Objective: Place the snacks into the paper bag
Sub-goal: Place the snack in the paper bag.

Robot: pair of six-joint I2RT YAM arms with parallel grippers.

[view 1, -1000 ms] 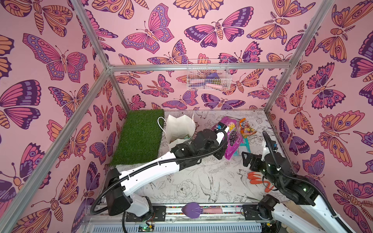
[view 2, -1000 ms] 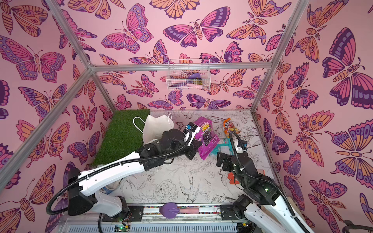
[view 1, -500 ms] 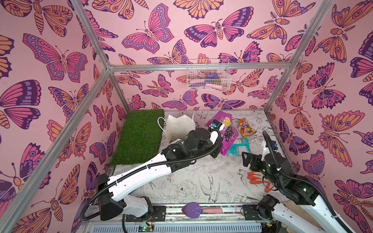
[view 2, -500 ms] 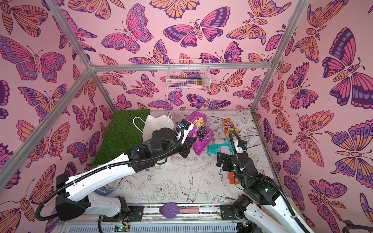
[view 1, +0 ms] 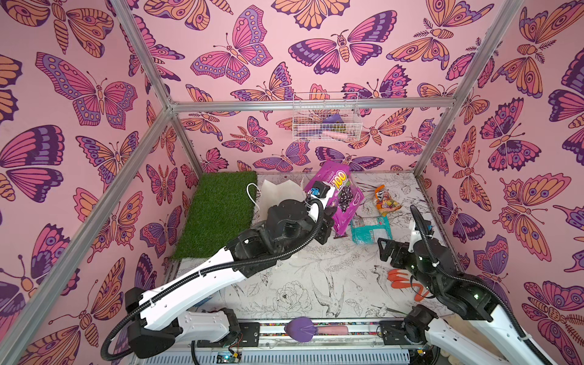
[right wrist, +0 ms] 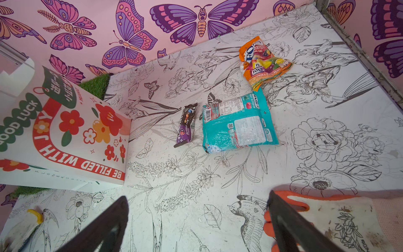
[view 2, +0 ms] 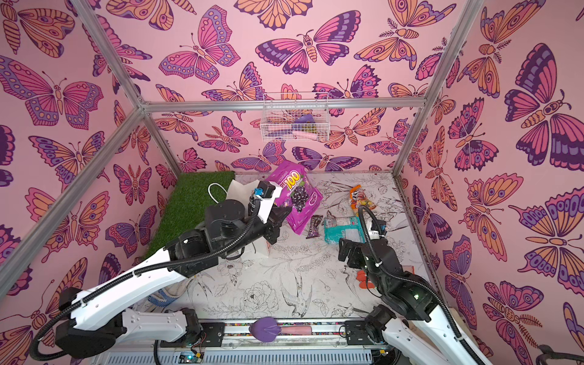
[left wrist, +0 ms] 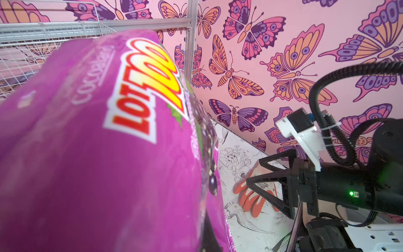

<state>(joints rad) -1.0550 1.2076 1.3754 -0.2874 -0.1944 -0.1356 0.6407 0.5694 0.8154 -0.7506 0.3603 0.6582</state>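
Gripper on your right arm [view 1: 386, 251] hangs spread wide and empty by the orange glove [view 1: 401, 281]. Past it the teal FOX'S packet [view 1: 371, 229] and brown bar wrapper [right wrist: 186, 125] lie side by side. Your left gripper [view 1: 328, 218] is clamped on the purple grape bag [view 1: 344, 192] — lifted beside the paper bag [view 1: 278, 191]; the orange FOX'S packet [view 1: 385, 200] lies farthest.

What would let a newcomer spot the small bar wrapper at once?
Find the white paper bag beside the grass mat. Of three packets on the table, the bar wrapper is nearest that bag, next to the teal packet. It alone is narrow and dark; the teal one and the orange packet are broad and bright.
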